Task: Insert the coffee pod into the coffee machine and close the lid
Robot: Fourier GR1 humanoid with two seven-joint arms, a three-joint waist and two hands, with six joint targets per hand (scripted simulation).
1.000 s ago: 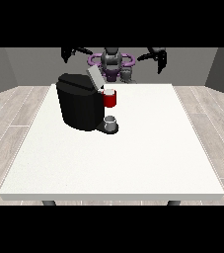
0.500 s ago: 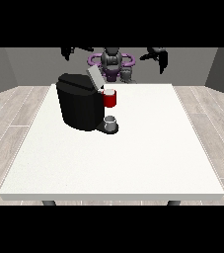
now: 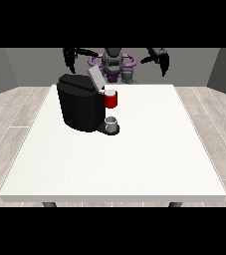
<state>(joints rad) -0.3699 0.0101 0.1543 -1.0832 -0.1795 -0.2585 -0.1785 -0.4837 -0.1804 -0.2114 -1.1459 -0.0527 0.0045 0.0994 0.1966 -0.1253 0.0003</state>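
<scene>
**Machine and pod: position and state**

The black coffee machine [image 3: 80,108] stands upright on the table's far left part. Its grey lid [image 3: 95,77] is raised, tilted open. The red holder [image 3: 111,99] projects from its front, with a grey cup [image 3: 112,123] directly below.

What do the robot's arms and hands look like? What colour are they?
Both arms are black and thin, ending in black hands: the hand at the view's left and the hand at the view's right. The body between them is grey with purple rings. No cables or markings show.
</scene>
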